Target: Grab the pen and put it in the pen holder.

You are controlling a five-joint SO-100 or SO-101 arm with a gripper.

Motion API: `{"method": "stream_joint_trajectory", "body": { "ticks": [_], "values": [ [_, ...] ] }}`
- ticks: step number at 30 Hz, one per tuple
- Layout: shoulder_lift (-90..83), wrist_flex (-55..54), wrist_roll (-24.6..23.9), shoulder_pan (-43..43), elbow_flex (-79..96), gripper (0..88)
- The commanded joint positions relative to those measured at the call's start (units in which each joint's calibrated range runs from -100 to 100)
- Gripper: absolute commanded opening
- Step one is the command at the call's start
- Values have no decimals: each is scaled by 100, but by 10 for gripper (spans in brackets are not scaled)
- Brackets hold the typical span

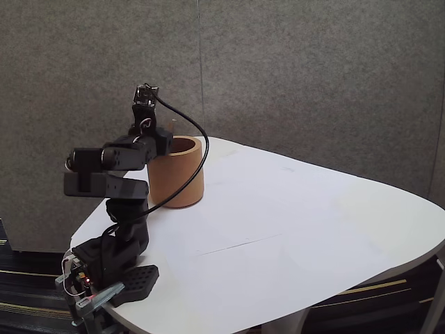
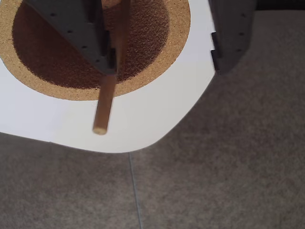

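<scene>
Cork-lined pen holder [image 2: 143, 71] lay below the gripper [image 2: 157, 47]; its jaws stood wide, the pen [image 2: 106, 102] resting against one finger. Release was best centred over the opening.

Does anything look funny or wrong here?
Not really. In the wrist view the pen leans against one finger of the end effector, its upper end poking past the rim of the pen holder and its lower end pointing inside. Nothing looks spilled or broken on the white table.

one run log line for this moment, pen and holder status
phase: release over holder | gripper: open | pen: leaning on one finger, above pen holder | table: white
</scene>
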Motion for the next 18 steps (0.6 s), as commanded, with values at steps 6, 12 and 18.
{"method": "stream_joint_trajectory", "body": {
  "ticks": [6, 12, 18],
  "values": [
    [-103, -305, 31, 15, -208, 352],
    [-86, -288, 4, 15, -1444, 351],
    [-62, -280, -11, 403, -3141, 347]
  ]
}}
